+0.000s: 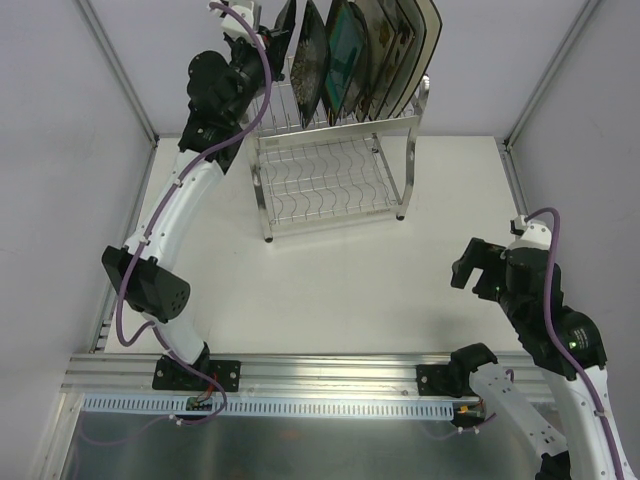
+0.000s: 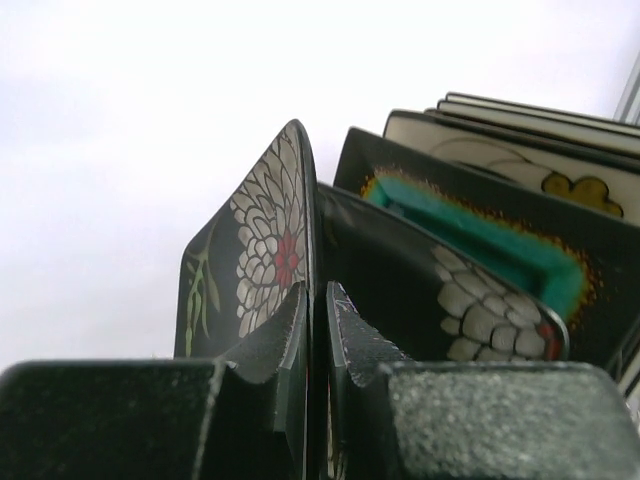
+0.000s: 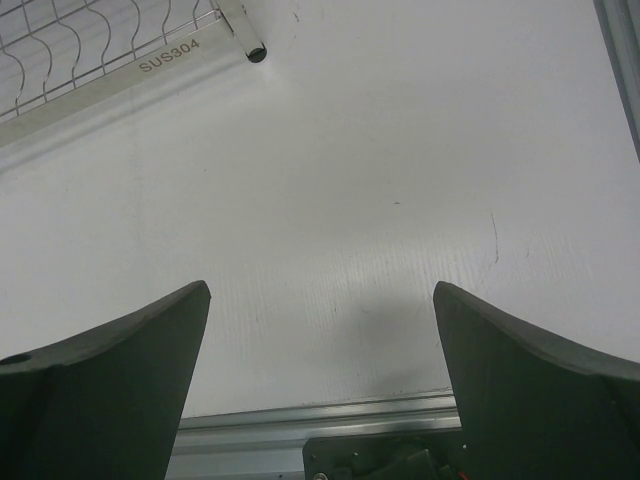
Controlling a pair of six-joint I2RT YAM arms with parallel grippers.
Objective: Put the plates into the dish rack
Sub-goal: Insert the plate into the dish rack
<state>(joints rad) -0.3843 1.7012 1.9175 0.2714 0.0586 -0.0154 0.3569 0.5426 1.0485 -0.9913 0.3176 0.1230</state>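
My left gripper (image 2: 318, 305) is pinching the rim of the dark plate with white flowers (image 2: 262, 235), with my ridged black fingers (image 2: 275, 340) pressing together on either side of its thin edge. The left wrist view is showing this grip. There the glossy plate is standing on edge at 12 o'clock from my fingers, showing a red-centred white bloom and green stems. At 2 o'clock behind it, a black-and-teal plate (image 2: 480, 235) and cream, dark-rimmed ones are lining up.

The overhead view is giving what the wrist cannot: the whole row of plates (image 1: 350, 55) is standing upright in the top tier of the dish rack (image 1: 330, 175), a shiny chrome frame of wavy wire sitting at 12 o'clock on the table (image 1: 330, 290). My right gripper (image 1: 478, 268) is hanging at 4 o'clock, well apart from the rack, its curved dark fingers spreading wide. The right wrist view is showing the matte white tabletop, with a rack foot and a rail stamped SUS304 at 11 o'clock.
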